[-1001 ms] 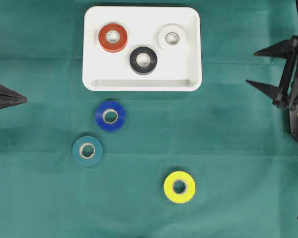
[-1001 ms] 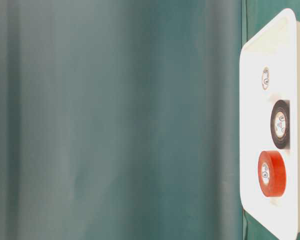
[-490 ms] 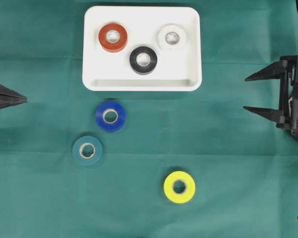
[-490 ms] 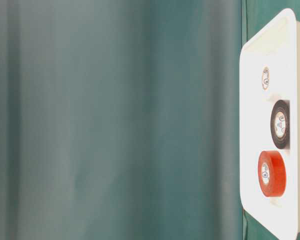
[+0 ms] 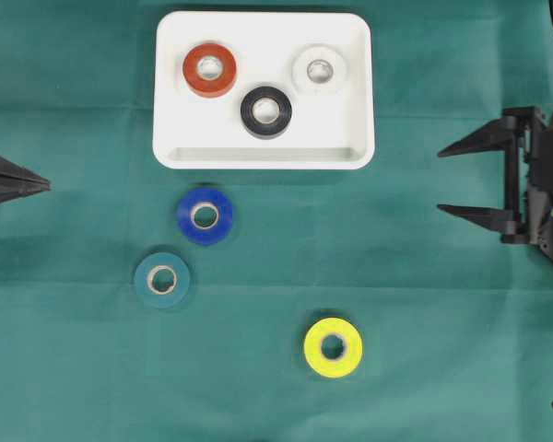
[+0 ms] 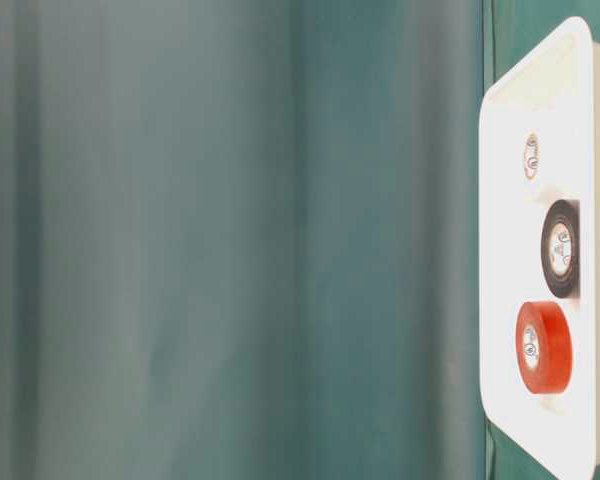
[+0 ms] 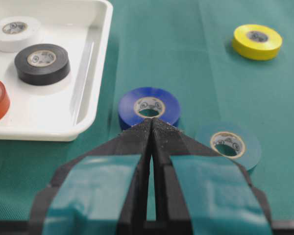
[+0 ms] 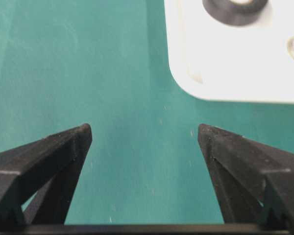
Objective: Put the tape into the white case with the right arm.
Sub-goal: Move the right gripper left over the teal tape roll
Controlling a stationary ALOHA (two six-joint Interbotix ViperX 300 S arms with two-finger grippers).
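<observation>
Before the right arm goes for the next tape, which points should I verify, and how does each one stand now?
1. Right gripper open and empty: ok.
2. Left gripper shut, parked at the left edge: ok.
3. White case has free floor: ok; it holds three rolls.
4. Yellow tape, blue tape and teal tape lie flat on the cloth: ok.
5. Cloth between right gripper and yellow tape unobstructed: ok.
6. Which roll is next: cannot tell.

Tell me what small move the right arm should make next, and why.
Probably reach the right pincer leftward and down toward the yellow tape, the nearest roll outside the white case. Its jaws are wide open and empty, over bare cloth. Red, black and white rolls already sit in the case; blue, teal and yellow remain outside.
</observation>
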